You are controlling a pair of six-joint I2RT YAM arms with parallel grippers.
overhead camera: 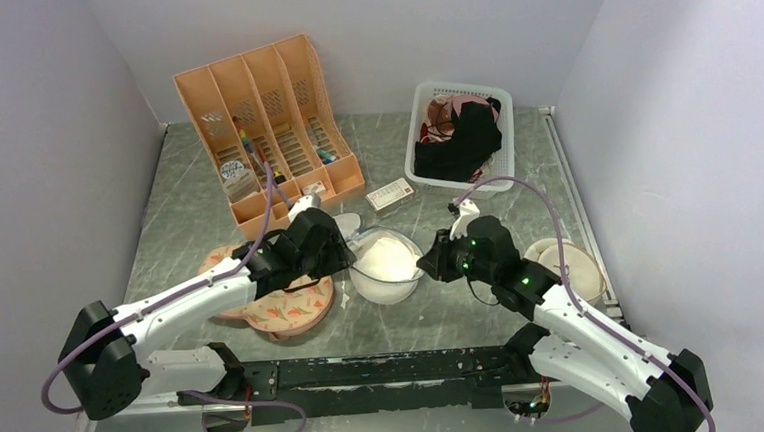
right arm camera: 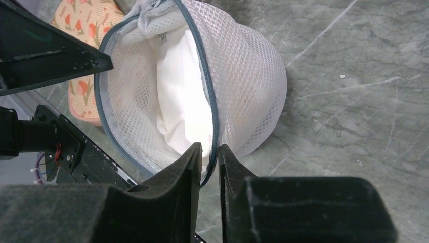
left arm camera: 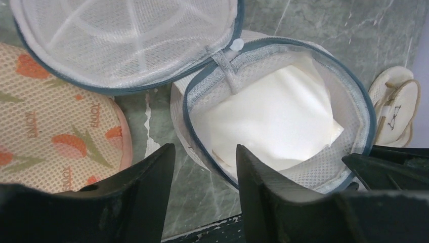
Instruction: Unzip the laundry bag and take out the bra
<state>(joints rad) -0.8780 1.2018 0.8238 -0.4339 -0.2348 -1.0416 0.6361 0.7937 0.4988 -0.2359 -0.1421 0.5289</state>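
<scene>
The tabletop carries the laundry bag about midway between its left and right edges, somewhat closer to the near edge. The bag is already unzipped. Its mesh lid is turned back toward the far-left side, partly over the pink flower-patterned pad. The bra lies folded inside the open bag and is not yet taken out.

The left end effector has its jaws wide apart and holds nothing. It hangs over the near-left part of the bag, with one jaw on each side of the rim. The right end effector has its jaws almost closed on the grey zipper rim at the right side of the bag, with only a thin strip of mesh between them.

I think the main risk is this thin grip. If the left end effector pulls the bra, the rim may slip out, and the light bag may rise or slide together with the bra. The left jaws may also catch the mesh wall along with the fabric, because the bra fills the bag up to the wall. The lid could also fall back over the opening.
</scene>
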